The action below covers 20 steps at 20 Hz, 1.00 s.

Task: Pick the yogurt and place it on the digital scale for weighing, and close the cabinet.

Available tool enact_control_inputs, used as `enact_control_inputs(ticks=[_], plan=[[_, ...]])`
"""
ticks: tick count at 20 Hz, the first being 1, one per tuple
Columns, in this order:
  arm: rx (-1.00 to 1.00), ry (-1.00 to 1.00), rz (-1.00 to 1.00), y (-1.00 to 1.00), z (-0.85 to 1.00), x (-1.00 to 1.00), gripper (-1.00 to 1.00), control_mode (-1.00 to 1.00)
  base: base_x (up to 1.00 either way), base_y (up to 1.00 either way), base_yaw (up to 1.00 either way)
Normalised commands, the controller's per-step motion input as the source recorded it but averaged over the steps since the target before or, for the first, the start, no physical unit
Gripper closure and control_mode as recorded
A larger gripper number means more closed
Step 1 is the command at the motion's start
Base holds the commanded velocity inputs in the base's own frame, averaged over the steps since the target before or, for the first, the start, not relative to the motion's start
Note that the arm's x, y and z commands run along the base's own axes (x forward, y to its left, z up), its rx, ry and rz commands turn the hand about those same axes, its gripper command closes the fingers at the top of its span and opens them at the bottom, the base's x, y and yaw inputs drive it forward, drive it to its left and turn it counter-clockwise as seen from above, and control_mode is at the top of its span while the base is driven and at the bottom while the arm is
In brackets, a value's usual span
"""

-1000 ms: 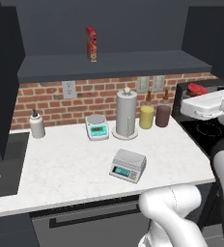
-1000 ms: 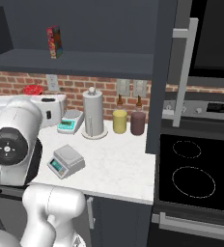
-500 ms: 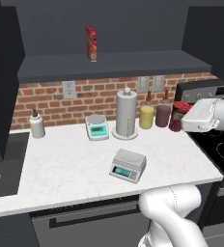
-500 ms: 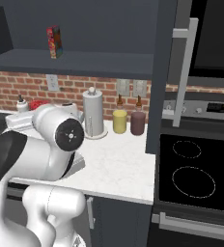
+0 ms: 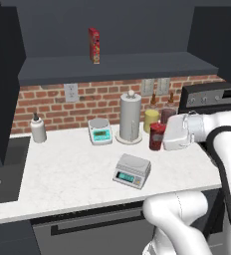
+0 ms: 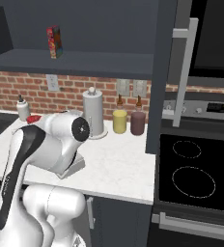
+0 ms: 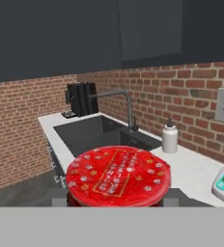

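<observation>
Now that the arm has swung in from the right since a second ago, the yogurt [image 5: 157,136] rides above the surface, clamped in the claw [image 5: 161,137]. It hangs at about one o'clock from the digital scale [image 5: 132,170], so the carry looks nearly done. The cabinet [image 6: 174,67] door is open.

White marble-look counter [image 5: 72,172] is carrying the grey digital scale [image 5: 132,170] near the front. A white scale [image 5: 100,131], paper towel roll [image 5: 130,117], a yellow jar [image 5: 150,119] and a dark one [image 5: 168,114], plus a small white bottle [image 5: 38,128], are all sitting back by the brick wall.
</observation>
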Motion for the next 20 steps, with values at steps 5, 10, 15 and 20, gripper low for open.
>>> enact_control_inputs(ticks=[5, 10, 15, 20], plan=[[0.00, 0.03, 0.13, 0.13, -0.45, 0.31, 1.00, -1.00, 0.00, 0.00, 0.00], [0.01, 0.06, 0.19, 0.00, -0.47, 0.42, 1.00, -1.00, 0.00, 0.00, 0.00], [0.00, 0.00, 0.18, -0.03, -0.41, 0.23, 1.00, -1.00, 0.00, 0.00, 0.00], [0.00, -0.01, 0.06, -0.12, -0.28, 0.18, 1.00, -1.00, 0.00, 0.00, 0.00]])
